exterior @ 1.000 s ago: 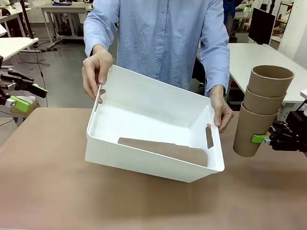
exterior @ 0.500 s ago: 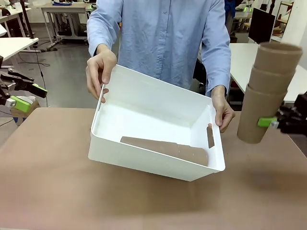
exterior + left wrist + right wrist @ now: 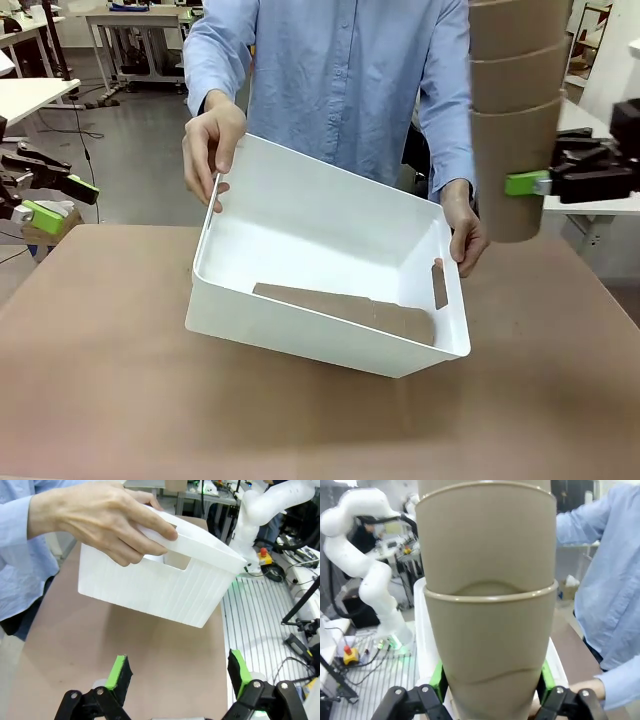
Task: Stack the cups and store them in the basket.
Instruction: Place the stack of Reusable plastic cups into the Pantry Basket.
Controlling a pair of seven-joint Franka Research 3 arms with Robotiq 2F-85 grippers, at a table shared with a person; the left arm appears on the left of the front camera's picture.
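Note:
A person holds the white basket point(image 3: 300, 330) tilted toward me, one hand point(image 3: 212, 142) on its far left rim and the other hand point(image 3: 464, 232) on its right side, its near edge close to the table. My right gripper point(image 3: 528, 184) is shut on the bottom cup of a stack of tan cups point(image 3: 515, 110), held upright in the air to the right of the basket. In the right wrist view the cups point(image 3: 490, 605) rise between the green pads point(image 3: 438, 676). My left gripper point(image 3: 50, 205) hangs open at the far left; its fingers point(image 3: 120, 671) frame bare table, with the basket point(image 3: 160, 580) beyond them.
The brown table point(image 3: 110, 390) spreads in front of and beside the basket. White lab tables point(image 3: 25, 95) and equipment stand behind the person. My left arm point(image 3: 370, 575) appears beyond the basket in the right wrist view.
My right gripper has lifted the cup stack upward and slightly left, toward the basket side. The person has shifted the basket a little; the left gripper stayed still.

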